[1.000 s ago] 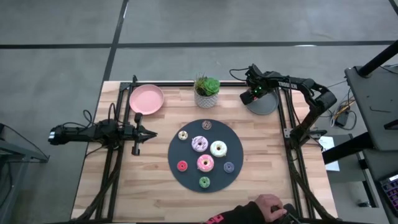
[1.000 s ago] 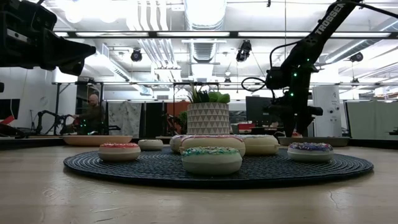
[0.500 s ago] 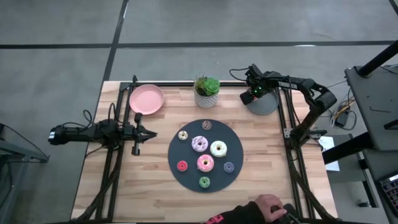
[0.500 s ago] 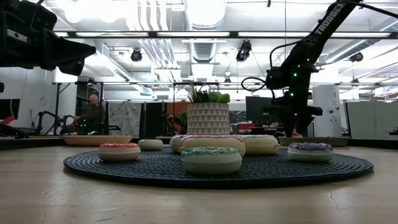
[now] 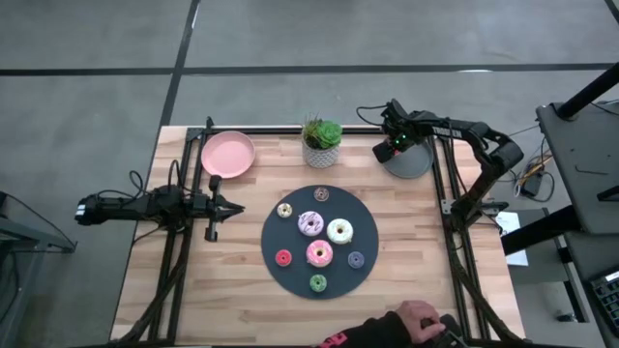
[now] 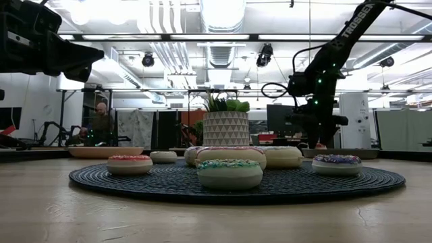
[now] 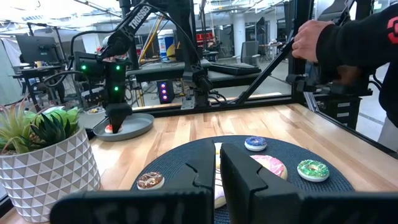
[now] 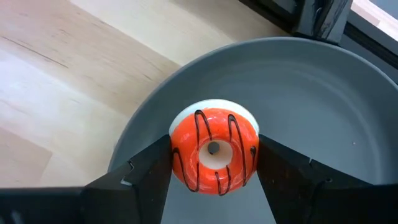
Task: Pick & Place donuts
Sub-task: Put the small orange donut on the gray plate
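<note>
Orange donut [image 8: 214, 151]: small ring with dark stripes over a white base, lying flat with its hole facing up, so no long axis. Sits between the jaws of the right gripper [image 8: 213, 165], which are set apart to the ring's width and touch its two sides. Location: over the grey plate [image 8: 323, 118], near the plate's rim; whether it rests on the plate cannot be told.

Grey plate: far right corner of the surface [image 5: 232, 280], close to the frame rail; bare floor of the plate shows around the ring.

Other donuts [image 5: 319, 253]: eight on the dark round mat [image 5: 290, 280], centre of the surface, all flat and apart from one another.

Pink plate [image 5: 228, 154]: far left. Potted plant [image 5: 322, 143] stands between the two plates.

Left gripper [image 5: 232, 206]: jaws closed, holding nothing, at the left edge, well apart from the mat.

Right wrist view alone shows the grip; the high view hides the ring beneath the arm. A person's hand [image 5: 416, 316] shows at the near edge.
</note>
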Motion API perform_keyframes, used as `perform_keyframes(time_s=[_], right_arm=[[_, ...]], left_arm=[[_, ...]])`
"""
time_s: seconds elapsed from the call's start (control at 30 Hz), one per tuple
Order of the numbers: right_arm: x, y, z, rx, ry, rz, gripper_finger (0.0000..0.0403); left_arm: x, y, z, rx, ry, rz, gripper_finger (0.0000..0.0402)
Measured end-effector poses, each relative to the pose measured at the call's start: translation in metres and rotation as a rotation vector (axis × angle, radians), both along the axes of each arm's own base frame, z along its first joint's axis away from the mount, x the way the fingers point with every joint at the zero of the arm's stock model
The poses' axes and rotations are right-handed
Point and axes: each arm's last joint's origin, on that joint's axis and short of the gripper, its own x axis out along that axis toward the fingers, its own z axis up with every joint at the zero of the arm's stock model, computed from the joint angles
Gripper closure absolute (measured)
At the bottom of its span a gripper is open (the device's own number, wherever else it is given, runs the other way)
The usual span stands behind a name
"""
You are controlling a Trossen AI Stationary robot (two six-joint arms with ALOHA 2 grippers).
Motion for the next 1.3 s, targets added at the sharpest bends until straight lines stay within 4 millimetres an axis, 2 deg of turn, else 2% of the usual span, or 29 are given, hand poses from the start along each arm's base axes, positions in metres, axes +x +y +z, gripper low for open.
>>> perform_keyframes(time_s=[0.2,0.97,1.3], right_arm=[[0.001,-0.001,-0.008,0.025,0.012,-0.001,0.0193],[0.001,-0.003,-0.007,0.010,0.006,0.014,0.0193],[-0.009,-0.012,-0.003,0.000,-0.013,-0.065,0.0193]], left_arm=[[0.000,0.000,0.000,0.000,0.000,0.000,0.0402],[0.000,0.000,0.000,0.000,0.000,0.000,0.0402],[0.000,0.000,0.000,0.000,0.000,0.000,0.0402]])
